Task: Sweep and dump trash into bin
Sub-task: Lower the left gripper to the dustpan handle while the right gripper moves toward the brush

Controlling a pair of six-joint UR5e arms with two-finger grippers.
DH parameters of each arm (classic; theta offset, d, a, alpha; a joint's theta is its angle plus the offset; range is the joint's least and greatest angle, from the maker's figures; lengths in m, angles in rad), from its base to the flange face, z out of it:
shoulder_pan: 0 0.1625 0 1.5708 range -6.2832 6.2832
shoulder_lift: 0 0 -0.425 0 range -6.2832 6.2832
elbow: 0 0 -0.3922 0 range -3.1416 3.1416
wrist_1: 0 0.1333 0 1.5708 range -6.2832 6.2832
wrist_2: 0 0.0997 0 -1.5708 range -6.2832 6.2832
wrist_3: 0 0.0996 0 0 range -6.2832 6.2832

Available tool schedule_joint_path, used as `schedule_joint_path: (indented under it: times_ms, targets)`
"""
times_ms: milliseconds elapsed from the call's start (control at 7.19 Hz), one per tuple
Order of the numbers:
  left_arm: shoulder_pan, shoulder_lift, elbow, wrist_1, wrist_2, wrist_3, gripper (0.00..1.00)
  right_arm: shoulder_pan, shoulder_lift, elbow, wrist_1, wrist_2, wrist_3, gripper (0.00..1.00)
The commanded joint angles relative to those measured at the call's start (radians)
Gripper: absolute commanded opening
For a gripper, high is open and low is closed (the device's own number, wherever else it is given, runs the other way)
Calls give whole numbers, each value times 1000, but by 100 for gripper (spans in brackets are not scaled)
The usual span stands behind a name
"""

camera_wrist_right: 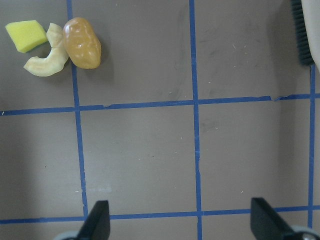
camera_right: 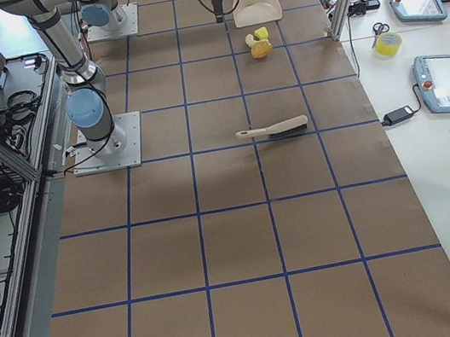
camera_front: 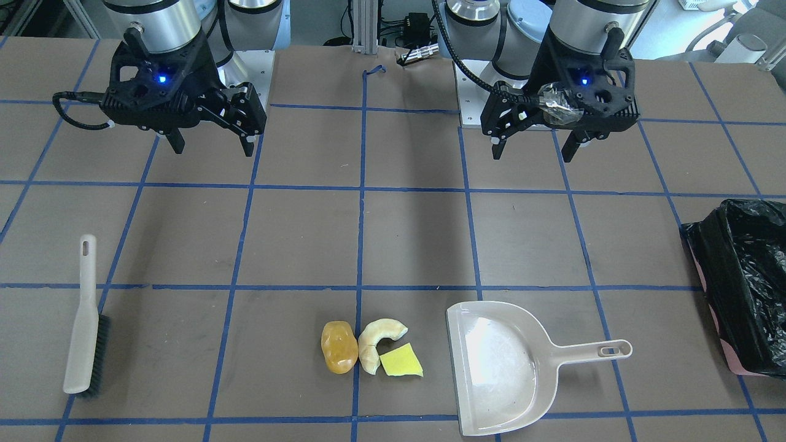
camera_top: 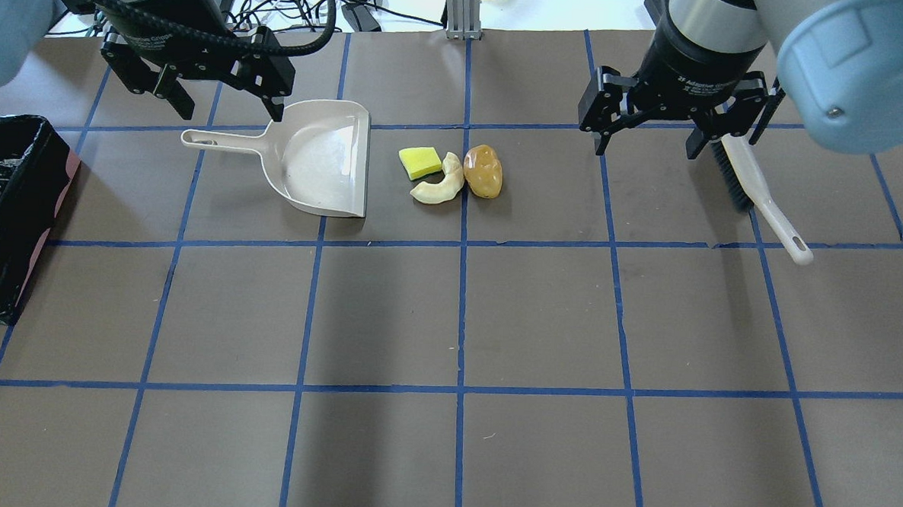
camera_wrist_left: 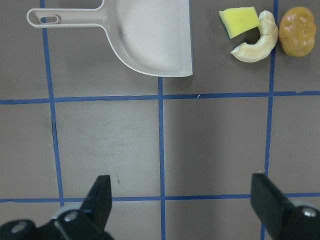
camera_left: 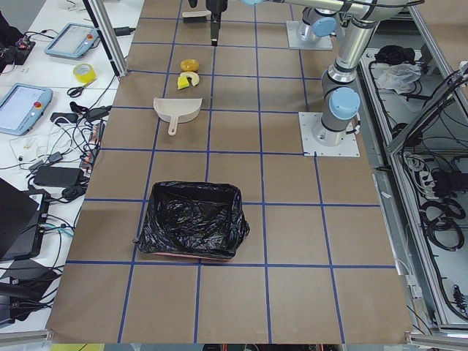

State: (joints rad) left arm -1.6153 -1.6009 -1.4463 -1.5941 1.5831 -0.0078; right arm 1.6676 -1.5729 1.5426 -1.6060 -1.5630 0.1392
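The amber lump (camera_front: 339,347), pale crescent (camera_front: 374,344) and yellow wedge (camera_front: 401,361) lie touching on the brown table. The beige dustpan (camera_front: 497,368) lies beside them, its mouth towards them. The pink bin with the black bag (camera_front: 706,245) stands at the table's end on my left side. A beige brush (camera_front: 83,325) lies flat on my right side. My left gripper (camera_front: 532,153) is open and empty, hovering high over the table. My right gripper (camera_front: 214,149) is open and empty, hovering high over the table.
The arm bases (camera_front: 245,67) stand on white plates at the robot's edge of the table. Past the far edge, an aluminium post (camera_top: 462,10) stands beside cables, and a side bench holds tablets (camera_right: 448,83) and a tape roll (camera_right: 387,43). Blue tape lines grid the table.
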Motion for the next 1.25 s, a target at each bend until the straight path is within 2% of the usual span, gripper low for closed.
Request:
schedule_joint_path:
  times_ms: [0, 278, 417, 556, 834, 973, 1112]
  targets:
    - [8, 1, -6, 18, -2, 17, 100, 0, 1, 2, -3, 0, 2, 100]
    - [12, -2, -6, 28, -3, 38, 100, -2, 7, 4, -3, 0, 2, 100]
    - [29, -10, -8, 45, 0, 146, 100, -15, 17, 4, -3, -2, 0, 100]
    - [70, -25, -11, 45, 0, 383, 100, -63, 17, 4, -2, 4, -30, 100]
    - [229, -45, -51, 66, -14, 736, 100, -185, 17, 4, 1, 0, -290, 100]
    - [270, -62, -51, 78, -3, 976, 100, -253, 19, 11, 6, -3, -320, 100]
    - [297, -89, -52, 141, 3, 1214, 100, -332, 19, 48, 0, -18, -402, 100]
